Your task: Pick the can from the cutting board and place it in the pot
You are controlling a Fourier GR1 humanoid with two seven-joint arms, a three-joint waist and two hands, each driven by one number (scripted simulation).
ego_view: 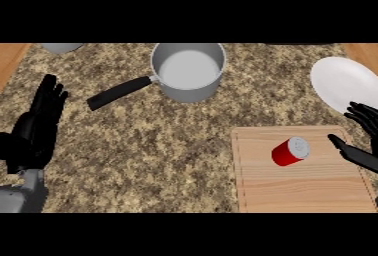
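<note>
I look steeply down on a speckled granite counter (148,150). At the far edge, near the middle, stands a grey metal pot (188,70), open side up, its black handle (120,93) running toward the lower left. A white plate (341,82) lies at the far right, just beyond the wooden cutting board (303,187), which fills the near right corner. A small part of a grey round object (60,47) shows at the top left edge; I cannot tell what it is. Bare counter separates the board from the pot.

The red can (289,151) stands upright on the board's far half, with its pale grey end facing up.

My right hand (358,147) comes in at the right edge, fingers spread and straight, thumb pointing toward the can, near it but apart. My left hand (37,127) rests open at the left edge, fingers up, well away from everything.
</note>
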